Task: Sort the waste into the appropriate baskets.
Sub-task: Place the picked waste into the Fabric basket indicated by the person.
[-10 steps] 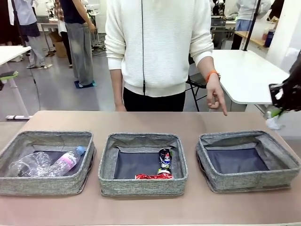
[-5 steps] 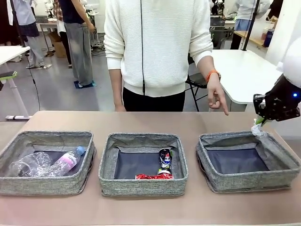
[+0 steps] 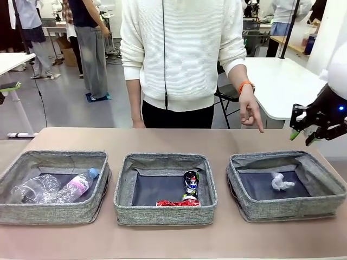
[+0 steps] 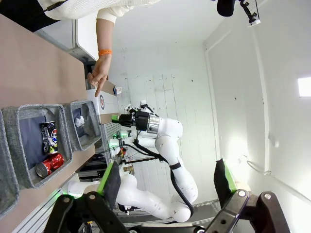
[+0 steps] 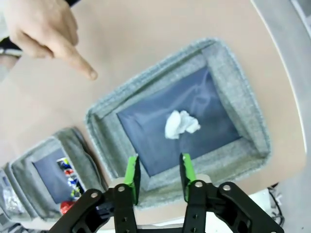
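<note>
1. Front view sits low on the robot's side, looking straight across the counter (image 3: 173,138) at the person (image 3: 181,54) standing on the far side, all three baskets in a row close below it
2. Left wrist view is rolled sideways and aimed high, well back from the scene, with the counter (image 4: 34,73) running up its left edge and the right arm (image 4: 160,131) far off
3. Right wrist view looks steeply down, fairly near, over the right basket (image 5: 243,111)
4. All three views share that right basket (image 3: 331,189) and the person's pointing hand (image 3: 249,111), also seen at (image 5: 43,29)
</note>
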Motion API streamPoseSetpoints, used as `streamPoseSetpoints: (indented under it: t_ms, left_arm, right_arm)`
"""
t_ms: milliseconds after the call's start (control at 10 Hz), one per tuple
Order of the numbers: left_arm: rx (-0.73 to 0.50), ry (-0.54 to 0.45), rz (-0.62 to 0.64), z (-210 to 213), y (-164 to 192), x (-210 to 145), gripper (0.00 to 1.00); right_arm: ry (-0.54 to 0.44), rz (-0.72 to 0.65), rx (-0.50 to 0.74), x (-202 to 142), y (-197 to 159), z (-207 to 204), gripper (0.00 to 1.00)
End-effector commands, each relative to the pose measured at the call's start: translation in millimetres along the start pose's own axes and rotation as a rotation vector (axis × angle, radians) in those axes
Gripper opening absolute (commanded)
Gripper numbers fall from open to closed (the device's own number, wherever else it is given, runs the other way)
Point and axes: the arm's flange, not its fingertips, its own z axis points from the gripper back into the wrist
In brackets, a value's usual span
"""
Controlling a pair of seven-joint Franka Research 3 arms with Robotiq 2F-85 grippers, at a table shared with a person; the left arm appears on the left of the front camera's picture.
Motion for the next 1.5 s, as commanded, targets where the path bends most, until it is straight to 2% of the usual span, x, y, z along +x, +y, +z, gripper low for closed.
streamPoseSetpoints:
  t_ms: [0, 200, 300, 400, 500, 600, 700, 900, 1100, 1200, 1300, 1400]
  left_arm:
    - [-0.018, -0.002, -0.018, -1.0, -1.8, -0.9, 1.0]
    - [-0.018, -0.002, -0.018, -1.0, -1.8, -0.9, 1.0]
    - [-0.018, -0.002, -0.018, -1.0, -1.8, -0.9, 1.0]
    - [-0.018, -0.002, -0.018, -1.0, -1.8, -0.9, 1.0]
    - [-0.018, -0.002, -0.018, -1.0, -1.8, -0.9, 1.0]
    - [-0.018, -0.002, -0.018, -1.0, -1.8, -0.9, 1.0]
    - [-0.018, -0.002, -0.018, -1.0, -1.8, -0.9, 1.0]
    - [-0.018, -0.002, -0.018, -1.0, -1.8, -0.9, 1.0]
    - [-0.018, -0.002, -0.018, -1.0, -1.8, -0.9, 1.0]
    - [-0.018, -0.002, -0.018, -1.0, -1.8, -0.9, 1.0]
    - [-0.018, -0.002, -0.018, -1.0, -1.8, -0.9, 1.0]
    - [-0.018, -0.002, -0.018, -1.0, -1.8, -0.9, 1.0]
  right_arm:
    - [-0.011, -0.025, 0.058, 0.0, 2.3, 0.8, 1.0]
    - [0.051, -0.003, 0.149, -0.5, 6.0, 4.1, 1.0]
    - [0.146, 0.031, 0.306, -0.4, 13.5, 13.0, 1.0]
    - [0.295, 0.022, 0.431, 3.4, 22.7, 25.8, 1.0]
    - [0.547, -0.022, 0.551, 10.0, 34.2, 43.0, 1.0]
    - [0.688, -0.023, 0.721, 14.1, 43.0, 62.2, 1.0]
    - [0.705, 0.018, 0.895, 17.0, 47.3, 83.1, 1.0]
    - [0.706, -0.073, 1.123, 20.8, 37.6, 112.1, 1.0]
    - [0.628, -0.131, 1.083, 21.9, 3.7, 117.6, 1.0]
    - [0.613, -0.131, 1.055, 19.9, -16.7, 105.9, 1.0]
    - [0.587, -0.218, 0.965, 17.8, -31.7, 83.6, 1.0]
    - [0.64, -0.123, 1.105, 28.9, -4.2, 123.1, 1.0]
